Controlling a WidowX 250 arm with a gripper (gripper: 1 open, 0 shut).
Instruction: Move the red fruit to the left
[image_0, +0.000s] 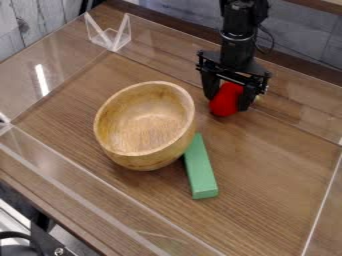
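1 red fruit (229, 98), 1 wooden bowl (144, 124), 1 green block (202, 168), 1 gripper (233, 90).

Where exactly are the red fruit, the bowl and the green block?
Red fruit (229, 98): camera view, its red body between the open jaws.
Bowl (112, 145): camera view, its outer wall.
Green block (202, 170): camera view, its top face.

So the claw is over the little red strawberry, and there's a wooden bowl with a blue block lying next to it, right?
Nearly. The block beside the wooden bowl is green, not blue, as the camera view shows. The rest holds: the gripper stands over the red fruit, its jaws open on either side of it.
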